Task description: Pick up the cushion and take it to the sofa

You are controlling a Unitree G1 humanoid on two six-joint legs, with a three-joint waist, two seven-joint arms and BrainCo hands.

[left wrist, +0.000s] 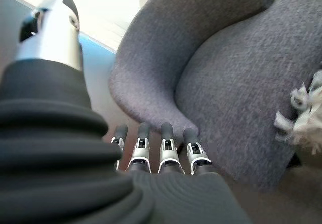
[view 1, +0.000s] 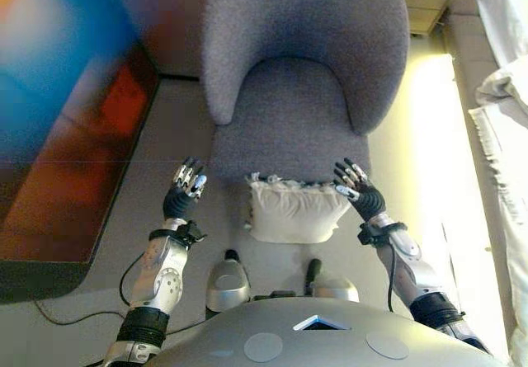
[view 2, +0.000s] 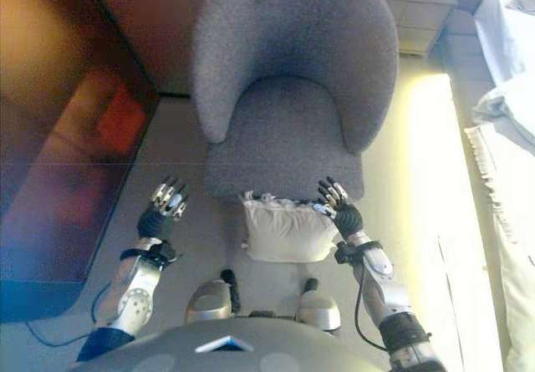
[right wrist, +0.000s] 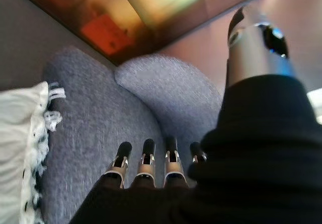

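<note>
A white cushion with a fringed edge leans against the front of a grey armchair, low by the floor. It also shows in the right wrist view and its fringe in the left wrist view. My left hand is open, fingers straight, held a hand's width to the left of the cushion. My right hand is open by the cushion's upper right corner, close to it; I cannot tell if it touches. Neither hand holds anything.
A dark glossy panel lies along the left. A white cloth lies at the right edge. A pale cabinet stands behind the armchair at the upper right.
</note>
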